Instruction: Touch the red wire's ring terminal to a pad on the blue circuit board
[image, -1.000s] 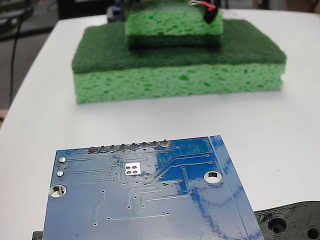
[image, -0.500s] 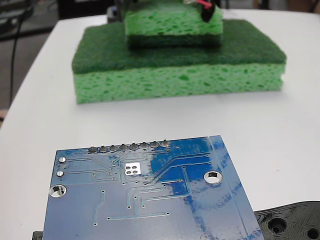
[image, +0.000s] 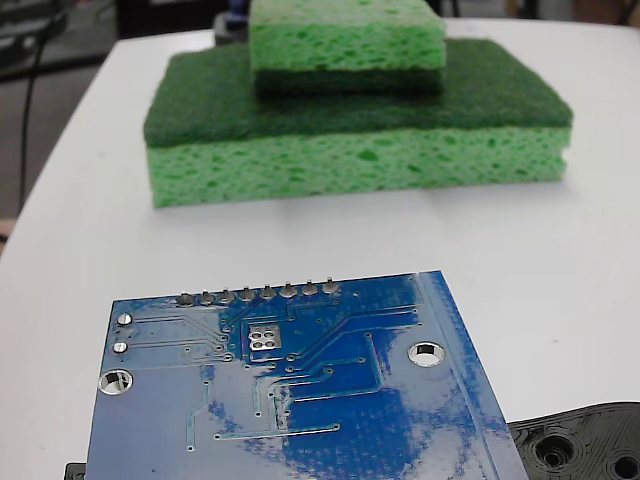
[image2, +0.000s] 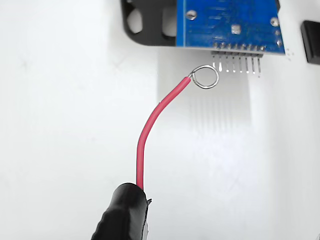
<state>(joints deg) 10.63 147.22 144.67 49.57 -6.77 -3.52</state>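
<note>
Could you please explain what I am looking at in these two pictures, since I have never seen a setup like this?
Both pictures show one robot arm's workspace on a white table. The fixed view comes from a low standing camera: up close lies the blue circuit board, with a black plastic part beside it, and behind them two green sponges stacked. The arm is out of that picture. The wrist view comes from a camera riding on the arm, looking down. There a black end piece carries the red wire, ending in the ring terminal, which appears just short of the blue circuit board's metal pins. The gripper's fingers are not visible.
</note>
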